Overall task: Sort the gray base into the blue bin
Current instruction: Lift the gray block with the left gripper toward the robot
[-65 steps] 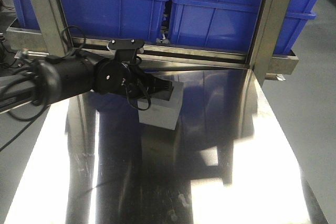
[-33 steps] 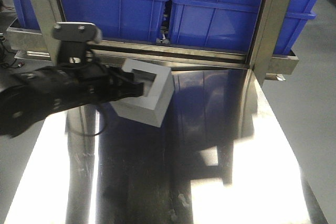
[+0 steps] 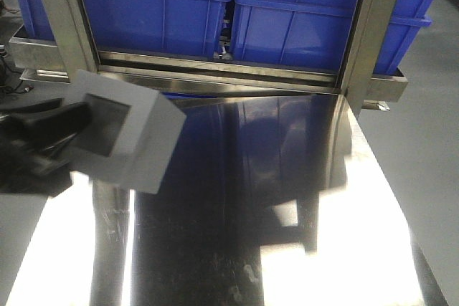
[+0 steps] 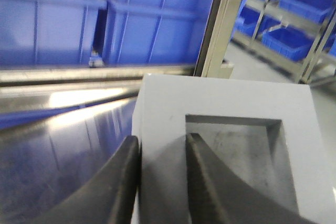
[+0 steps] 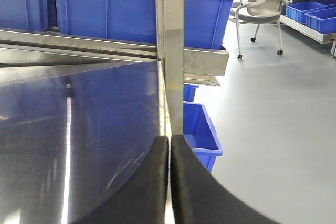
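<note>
The table (image 3: 287, 198) is polished metal, mirror-bright, with faint scratches. At its left edge the base (image 3: 143, 141) is smooth, matt pale gray, its recess floor slightly mottled. Behind the table, the bins (image 3: 158, 16) are smooth blue plastic with a soft sheen, and the posts (image 3: 369, 34) are brushed metal. The left fingers (image 4: 118, 192) are smooth, dull black.

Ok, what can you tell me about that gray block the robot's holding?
The pale gray cube-shaped block looks matte and smooth, with a darker square recess sunk into one face. The left gripper pinches one wall: one black finger inside the recess, the other outside. It hangs tilted, apparently lifted above the shiny metal table, toward the left of the front view.
</note>
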Robot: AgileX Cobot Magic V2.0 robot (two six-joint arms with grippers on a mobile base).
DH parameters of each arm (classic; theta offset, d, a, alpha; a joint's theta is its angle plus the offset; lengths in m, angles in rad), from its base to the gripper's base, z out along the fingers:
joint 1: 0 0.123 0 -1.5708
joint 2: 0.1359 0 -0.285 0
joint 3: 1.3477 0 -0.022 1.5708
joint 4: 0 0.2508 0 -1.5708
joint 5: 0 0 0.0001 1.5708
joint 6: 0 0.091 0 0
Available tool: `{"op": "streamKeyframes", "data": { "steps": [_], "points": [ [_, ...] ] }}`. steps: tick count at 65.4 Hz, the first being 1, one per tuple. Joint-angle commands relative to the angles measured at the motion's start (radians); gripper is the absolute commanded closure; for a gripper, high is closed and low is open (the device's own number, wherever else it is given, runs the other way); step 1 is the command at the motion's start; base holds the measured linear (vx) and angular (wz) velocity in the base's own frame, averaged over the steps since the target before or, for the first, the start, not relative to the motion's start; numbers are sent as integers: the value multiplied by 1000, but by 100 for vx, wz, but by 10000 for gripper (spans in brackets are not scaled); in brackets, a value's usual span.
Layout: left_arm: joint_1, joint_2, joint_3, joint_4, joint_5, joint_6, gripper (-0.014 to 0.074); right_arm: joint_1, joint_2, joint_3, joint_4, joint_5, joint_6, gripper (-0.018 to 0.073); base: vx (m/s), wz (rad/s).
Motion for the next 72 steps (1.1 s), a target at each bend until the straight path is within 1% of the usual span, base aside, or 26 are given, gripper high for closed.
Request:
{"op": "streamKeyframes", "data": {
  "steps": [1,8,20,33,42,72],
  "points": [
    [-3,-104,7,18,-85,-6,451,0,1,0,-8,-74,-9,564,0,0],
    [-3,-209,45,45,-27,-6,451,0,1,0,-8,-74,-9,564,0,0],
    [-3,-390,82,45,104,-5,451,0,1,0,-8,-74,-9,564,0,0],
    [-3,-546,114,61,126,-5,451,0,1,0,-8,-74,-9,564,0,0],
    [-3,-590,114,61,134,-5,451,0,1,0,-8,-74,-9,564,0,0],
    [-3,-590,114,61,134,-5,451,0,1,0,-8,-74,-9,564,0,0]
  ]
}}
